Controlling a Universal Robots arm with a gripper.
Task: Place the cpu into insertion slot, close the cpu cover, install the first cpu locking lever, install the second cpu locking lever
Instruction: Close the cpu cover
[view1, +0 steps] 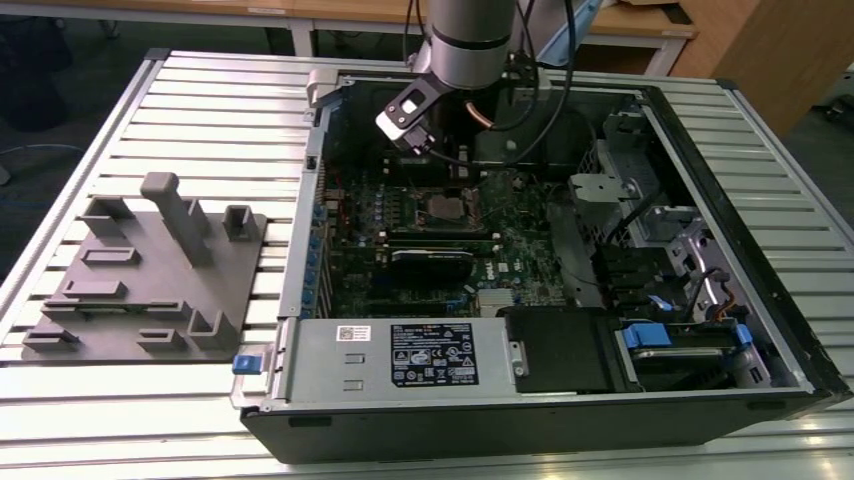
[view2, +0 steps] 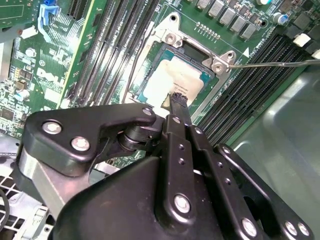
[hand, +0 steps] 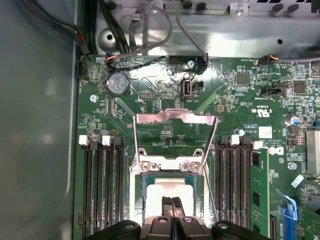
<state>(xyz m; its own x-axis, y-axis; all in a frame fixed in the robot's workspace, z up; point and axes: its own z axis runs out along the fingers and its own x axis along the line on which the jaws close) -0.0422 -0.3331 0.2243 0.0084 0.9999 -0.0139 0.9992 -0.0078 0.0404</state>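
The cpu (hand: 170, 192) lies flat in the insertion slot (view2: 195, 54) on the green board, its silver-grey top catching glare, also seen as the cpu (view2: 172, 80). My gripper (hand: 172, 201) hangs right above it, fingers shut together, tips at or just over the chip's top; whether they touch it I cannot tell. The same gripper (view2: 177, 98) has nothing between its fingers. The cpu cover (hand: 175, 119) stands swung open behind the slot. One thin wire lever (view2: 270, 62) sticks out sideways, another lever (view2: 132, 65) runs along the opposite side. The insertion slot (view1: 447, 208) sits below the arm (view1: 467, 45).
Long black memory slots (hand: 102, 185) flank the socket on both sides. A coin battery (hand: 118, 83) and cables (hand: 135, 55) lie beyond it. The case's steel wall (hand: 35, 125) is close. A grey fixture plate (view1: 147, 270) stands at the exterior view's left; the power supply (view1: 400, 355) is at the front.
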